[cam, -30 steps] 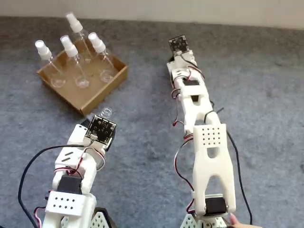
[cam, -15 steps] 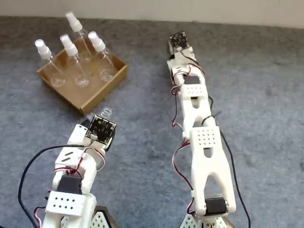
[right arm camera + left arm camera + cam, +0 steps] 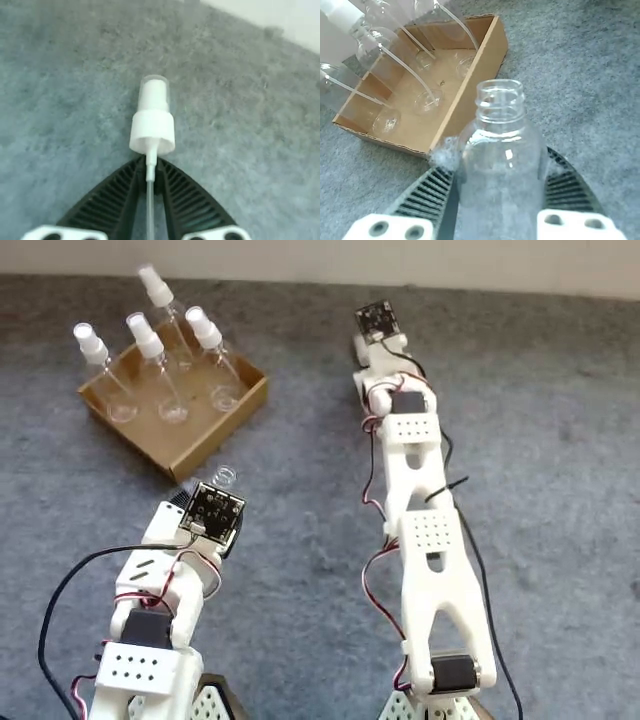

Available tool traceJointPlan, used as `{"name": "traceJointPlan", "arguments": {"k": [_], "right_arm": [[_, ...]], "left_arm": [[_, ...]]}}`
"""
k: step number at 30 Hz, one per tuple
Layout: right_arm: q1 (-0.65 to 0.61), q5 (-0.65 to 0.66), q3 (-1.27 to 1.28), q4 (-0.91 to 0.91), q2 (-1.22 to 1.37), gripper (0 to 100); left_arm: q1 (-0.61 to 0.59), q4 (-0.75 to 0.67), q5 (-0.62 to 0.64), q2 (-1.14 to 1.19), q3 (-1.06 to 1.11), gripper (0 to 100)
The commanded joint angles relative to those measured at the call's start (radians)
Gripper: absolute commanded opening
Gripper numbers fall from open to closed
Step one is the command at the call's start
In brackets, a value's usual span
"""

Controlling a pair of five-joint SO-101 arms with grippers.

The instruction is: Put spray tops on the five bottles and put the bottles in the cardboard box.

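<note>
Clasping uncapped bottle (image 3: 500, 145), left end effector (image 3: 495, 175) near cardboard box (image 3: 472, 85); right end effector (image 3: 150, 172) pinches spray top (image 3: 152, 127) by tube.

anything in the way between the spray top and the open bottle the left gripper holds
Nothing visible. Only bare grey carpet lies between the white spray top in the right gripper and the clear uncapped bottle in the left gripper; the brown cardboard box sits aside.
</note>
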Motion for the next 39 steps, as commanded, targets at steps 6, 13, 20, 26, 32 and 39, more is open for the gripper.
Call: {"name": "traceJointPlan", "arguments": {"k": [6,13,20,26,32,39], "right_arm": [[0.002,0.003,-0.120,0.289,-0.242,0.5],[-0.027,0.011,-0.119,0.526,-0.374,0.5],[-0.056,0.012,-0.119,0.739,-0.472,0.5],[-0.087,0.012,-0.119,0.923,-0.516,0.5],[-0.079,0.012,-0.111,0.920,-0.513,0.5],[-0.079,0.011,-0.101,0.920,-0.524,0.5]], "left_arm": [[0.013,-0.017,-0.009,-0.015,0.025,6],[0.013,-0.017,-0.009,-0.015,0.025,6],[0.013,-0.017,-0.009,-0.015,0.025,6],[0.013,-0.014,-0.009,-0.015,0.025,6],[0.013,-0.014,-0.009,-0.015,0.025,6],[0.013,-0.014,-0.009,-0.010,0.025,6]]}}
